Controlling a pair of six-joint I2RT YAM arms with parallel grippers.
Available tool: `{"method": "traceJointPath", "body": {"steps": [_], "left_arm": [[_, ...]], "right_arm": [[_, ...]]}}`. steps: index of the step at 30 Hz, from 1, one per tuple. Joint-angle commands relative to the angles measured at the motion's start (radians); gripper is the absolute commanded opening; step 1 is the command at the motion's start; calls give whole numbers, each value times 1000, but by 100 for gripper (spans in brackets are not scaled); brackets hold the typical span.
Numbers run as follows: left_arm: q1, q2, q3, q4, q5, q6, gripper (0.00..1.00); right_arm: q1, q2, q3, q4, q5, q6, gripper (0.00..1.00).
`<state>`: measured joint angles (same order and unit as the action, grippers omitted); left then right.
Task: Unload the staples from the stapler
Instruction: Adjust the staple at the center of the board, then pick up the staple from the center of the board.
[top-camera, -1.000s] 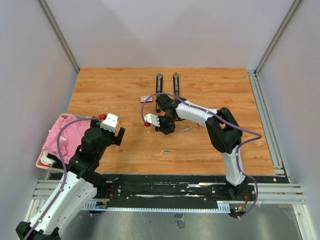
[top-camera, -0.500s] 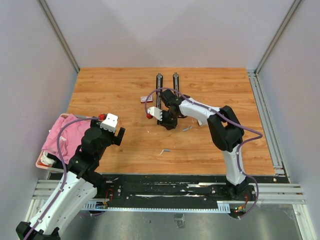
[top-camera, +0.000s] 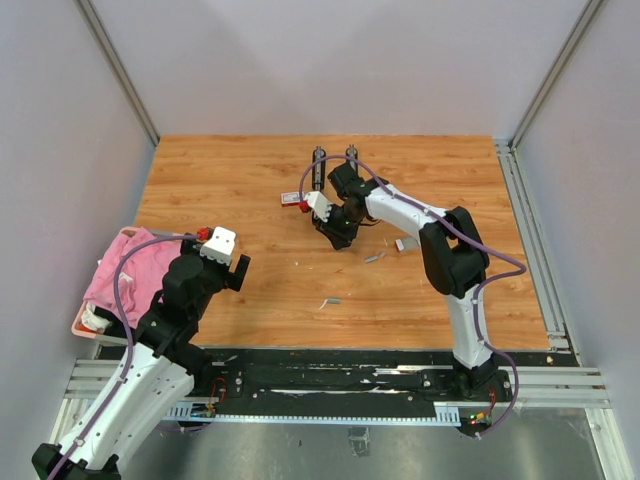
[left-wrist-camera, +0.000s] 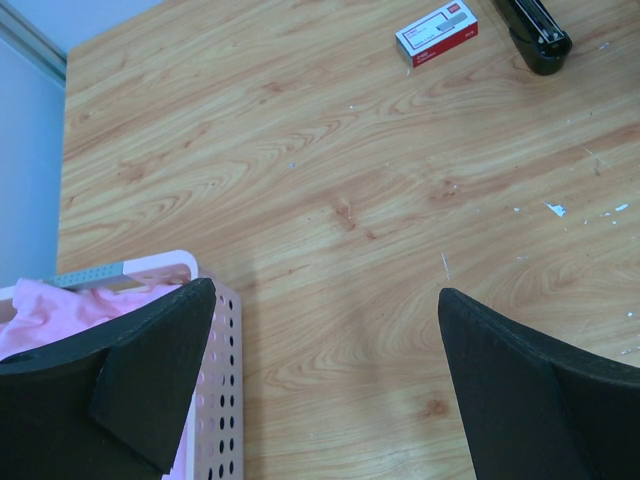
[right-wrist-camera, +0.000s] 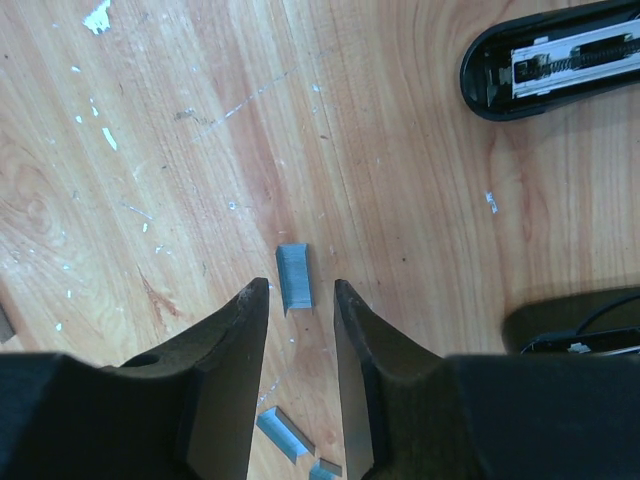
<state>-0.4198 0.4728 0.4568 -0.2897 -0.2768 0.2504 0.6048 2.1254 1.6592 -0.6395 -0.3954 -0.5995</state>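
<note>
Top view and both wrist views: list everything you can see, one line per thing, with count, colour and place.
table: one, light brown wood, under everything
stapler bars: two, black, side by side at the far middle
staples: several short strips, silvery-grey, loose on the table nearer than the stapler bars
box: one, red and white, just left of the stapler bars
basket: one, pink, near-left edge
cloth: one, pink, in the basket
left gripper: one, black, open, beside the basket
right gripper: one, black, open, one strip showing between its tips
</note>
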Motion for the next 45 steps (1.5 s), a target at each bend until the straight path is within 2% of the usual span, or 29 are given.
{"method": "traceJointPath", "body": {"steps": [1, 30, 35, 38, 45], "left_arm": [[9, -7, -12, 34, -7, 7, 98], [10, 0, -14, 35, -6, 6, 98], [10, 0, -14, 35, -5, 6, 98], [10, 0, -14, 36, -6, 7, 98], [11, -2, -13, 35, -7, 6, 98]], "right_arm": [[-15, -4, 30, -14, -22, 60, 34], [-15, 56, 35, 21, 75, 78, 20], [-15, 61, 40, 20, 76, 78, 12], [-14, 65, 42, 17, 80, 77, 2], [-18, 76, 62, -14, 62, 93, 1]]}}
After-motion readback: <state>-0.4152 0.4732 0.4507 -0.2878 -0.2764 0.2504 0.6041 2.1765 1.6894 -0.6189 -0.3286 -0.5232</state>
